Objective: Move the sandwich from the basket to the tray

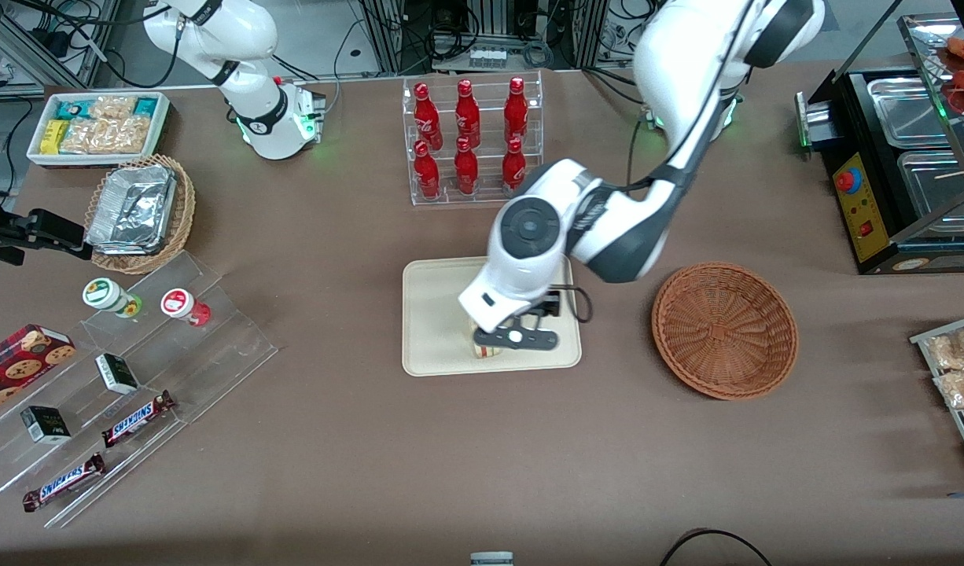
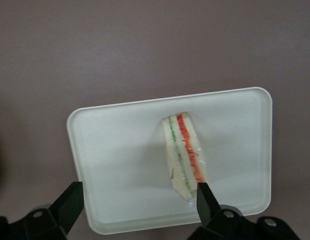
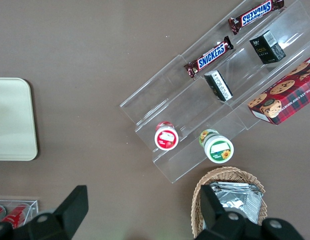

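The sandwich (image 2: 184,155), a pale wedge with red and green filling layers, lies on the cream tray (image 2: 120,150). My left gripper (image 2: 137,205) hovers high above the tray, open, with its fingers spread wide. One fingertip (image 2: 203,197) is at the sandwich's end; the other is off the tray's edge. In the front view the gripper (image 1: 513,338) is over the part of the tray (image 1: 439,310) nearest the camera, and it hides most of the sandwich (image 1: 486,350). The reddish-brown wicker basket (image 1: 724,330) stands empty beside the tray, toward the working arm's end.
A clear rack of red bottles (image 1: 470,137) stands farther from the camera than the tray. A tan basket with foil trays (image 1: 140,212), a white snack bin (image 1: 97,126) and clear steps with candy bars (image 1: 136,369) lie toward the parked arm's end. A metal warmer (image 1: 899,157) stands at the working arm's end.
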Controlling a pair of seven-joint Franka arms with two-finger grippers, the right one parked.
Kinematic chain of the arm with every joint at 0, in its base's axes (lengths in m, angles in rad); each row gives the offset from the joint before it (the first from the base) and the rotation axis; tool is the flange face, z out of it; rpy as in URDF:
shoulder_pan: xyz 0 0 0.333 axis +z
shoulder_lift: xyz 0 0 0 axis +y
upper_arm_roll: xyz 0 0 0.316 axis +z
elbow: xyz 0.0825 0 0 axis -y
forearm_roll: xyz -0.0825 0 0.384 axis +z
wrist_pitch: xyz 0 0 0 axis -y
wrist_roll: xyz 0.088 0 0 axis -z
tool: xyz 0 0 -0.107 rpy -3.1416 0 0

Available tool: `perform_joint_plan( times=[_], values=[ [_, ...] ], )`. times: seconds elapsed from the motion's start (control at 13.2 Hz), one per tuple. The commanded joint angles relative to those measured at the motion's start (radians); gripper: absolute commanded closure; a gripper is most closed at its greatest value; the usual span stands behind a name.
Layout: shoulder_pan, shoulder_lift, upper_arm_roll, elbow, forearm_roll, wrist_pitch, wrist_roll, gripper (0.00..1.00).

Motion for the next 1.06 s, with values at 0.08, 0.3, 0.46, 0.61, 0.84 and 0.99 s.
perform_joint_plan(
  times=[0.08,0.3,0.46,0.61,0.84,0.99],
  values=[
    [0.087,-0.136,-0.005,-0.138,-0.027,-0.019,0.131,0.0],
    [0.17,-0.199,-0.005,-0.191,-0.029,-0.037,0.245,0.0],
    [0.216,-0.251,-0.005,-0.242,-0.038,-0.04,0.311,0.0],
    [0.278,-0.298,-0.005,-0.285,-0.044,-0.069,0.406,0.0],
    [0.37,-0.369,-0.003,-0.322,-0.043,-0.144,0.556,0.0],
    [0.413,-0.406,0.0,-0.335,-0.037,-0.186,0.619,0.0]
  ],
)
